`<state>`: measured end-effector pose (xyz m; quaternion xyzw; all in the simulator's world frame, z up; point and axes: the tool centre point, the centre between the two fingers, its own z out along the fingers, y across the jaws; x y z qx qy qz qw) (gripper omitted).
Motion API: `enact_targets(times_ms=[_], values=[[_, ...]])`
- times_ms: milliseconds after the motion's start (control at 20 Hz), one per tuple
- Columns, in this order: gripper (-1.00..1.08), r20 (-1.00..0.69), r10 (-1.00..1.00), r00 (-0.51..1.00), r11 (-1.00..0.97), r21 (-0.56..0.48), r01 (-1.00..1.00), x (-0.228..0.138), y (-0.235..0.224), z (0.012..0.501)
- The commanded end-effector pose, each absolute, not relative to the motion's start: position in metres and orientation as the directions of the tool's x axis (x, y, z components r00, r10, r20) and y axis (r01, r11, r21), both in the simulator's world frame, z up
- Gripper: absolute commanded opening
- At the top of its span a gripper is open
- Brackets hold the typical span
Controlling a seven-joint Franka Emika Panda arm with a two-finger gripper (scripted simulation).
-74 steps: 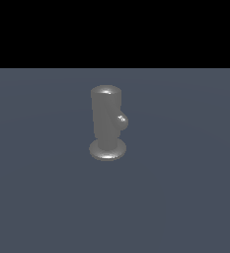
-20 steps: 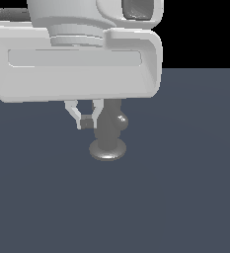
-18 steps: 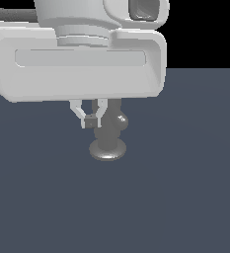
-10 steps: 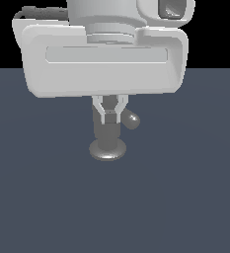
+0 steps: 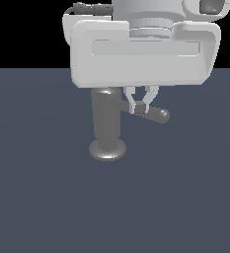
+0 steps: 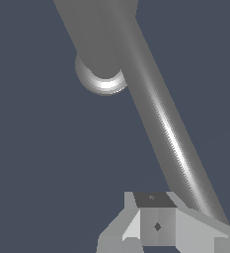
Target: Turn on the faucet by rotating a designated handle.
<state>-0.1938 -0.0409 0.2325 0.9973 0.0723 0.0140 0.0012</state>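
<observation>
- Grey metal is seen in the faucet (image 5: 106, 123), which stands upright on its flared base on the dark tabletop (image 5: 42, 197).
- Its handle (image 5: 153, 113) is held out sideways toward the exterior view's right.
- The end effector (image 5: 140, 107) is lowered onto the handle near the faucet body, fingers (image 5: 132, 105) drawn close together; a grip cannot be confirmed.
- In the wrist view the handle (image 6: 166, 128) is seen running past one finger (image 6: 156, 225).

Upright grey faucet (image 5: 106, 123), thin handle (image 5: 153, 112) jutting sideways

Dull grey faucet (image 5: 106, 123) and handle (image 5: 156, 114), pale white-grey gripper (image 5: 140, 108), plain slate-blue floor (image 5: 47, 197)
</observation>
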Motion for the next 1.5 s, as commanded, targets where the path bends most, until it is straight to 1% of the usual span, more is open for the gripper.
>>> enact_targets(times_ms=[0,750,800,850,1450], values=[[-1.00,0.000,0.148,0.989,-0.989,0.000,0.148,-0.195,-0.051,0.220],[-1.00,0.000,0.148,0.989,-0.989,0.000,0.148,-0.174,-0.113,0.220],[-1.00,0.000,0.148,0.989,-0.989,0.000,0.148,-0.174,-0.113,0.220],[-1.00,0.037,0.181,0.983,-0.984,0.015,0.180,-0.162,-0.098,0.235],[-1.00,0.029,0.173,0.984,-0.985,0.012,0.173,-0.129,-0.119,0.232]])
